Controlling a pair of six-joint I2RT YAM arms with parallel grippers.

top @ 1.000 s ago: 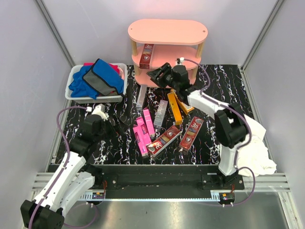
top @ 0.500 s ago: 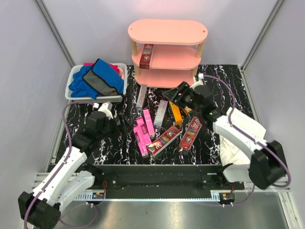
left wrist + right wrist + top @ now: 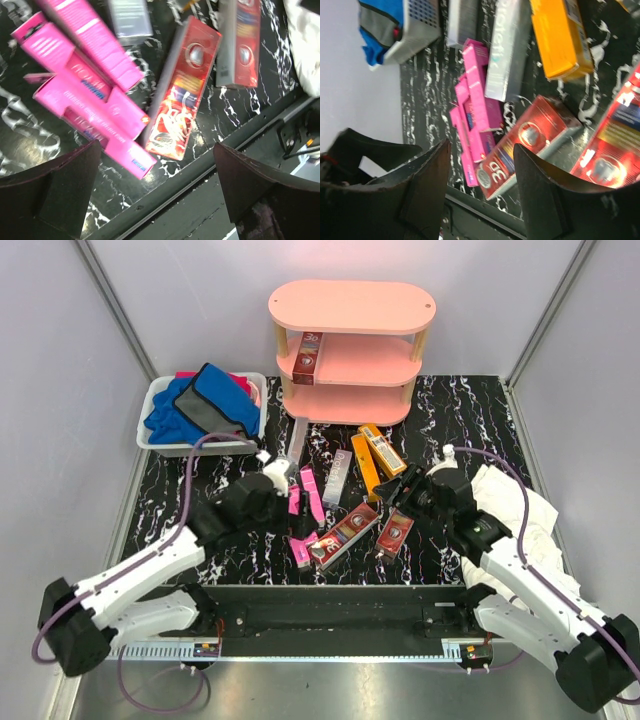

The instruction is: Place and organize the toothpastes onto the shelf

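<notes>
Shelf: the shelf (image 3: 350, 306) has one dark red box (image 3: 310, 352) lying flat at the left end of its middle tier.
Toothpastes: all the others lie flat and jumbled on the table in front of the shelf, none touching it.
Left pincer: the left gripper (image 3: 156, 147) hangs over the near part of that pile, far from the shelf. Its jaws are spread wide and hold nothing.
Right pincer: the right gripper (image 3: 481, 147) hovers at the pile's right side, equally far from the shelf. Its jaws are partly apart with nothing between them.
Risk, double pick: the pink boxes (image 3: 85, 95) overlap and press against a red box (image 3: 182, 95). Wide jaws closing there probably catch two boxes or skew one.
Risk, collision: both arms reach into the same small pile, so one wrist may strike the other.
Risk, shifting: the box on the shelf lies flat, and a nudge while adding a neighbour may shift it.
Risk, snag: a white cloth (image 3: 520, 515) lies beside the right arm and may get dragged.
Readable print: "3D" shows on the end of a red box (image 3: 520, 145).
Partly readable: the silver box (image 3: 502, 50) carries lettering like "protect", cut off at the edge.
Unreadable: the blue print on the pink boxes is blurred, and the orange box (image 3: 560, 37) shows no legible text.
</notes>
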